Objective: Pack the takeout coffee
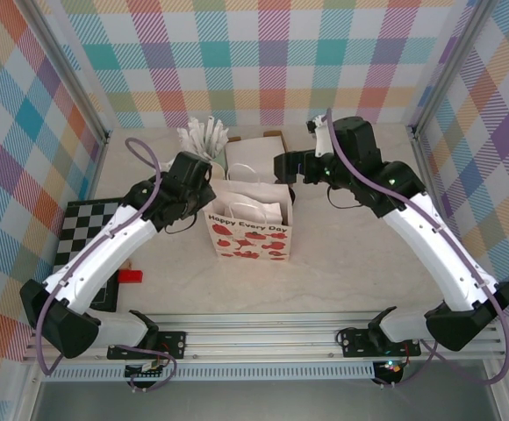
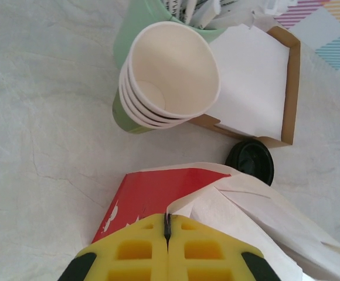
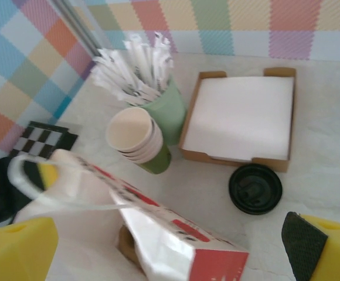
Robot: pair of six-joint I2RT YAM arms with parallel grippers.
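Note:
The takeout coffee is hidden from view. A white paper gift bag (image 1: 248, 232) with red print stands in the middle of the table, its mouth open upward. My left gripper (image 2: 167, 225) is shut on the bag's (image 2: 152, 196) left rim, with a fold of white paper pinched between the yellow fingers. My right gripper (image 1: 283, 165) hangs open just behind the bag's right rim, holding nothing. In the right wrist view the bag (image 3: 176, 240) lies below the spread fingers (image 3: 17, 249). A loose black lid (image 3: 255, 188) lies flat on the table behind the bag.
A stack of lidless green cups (image 2: 170, 76) stands behind the bag, next to a green cup of wrapped straws (image 3: 138, 64). A cardboard tray of white napkins (image 3: 240, 117) sits to their right. A checkerboard (image 1: 88, 228) and a red block (image 1: 132, 276) lie at the left.

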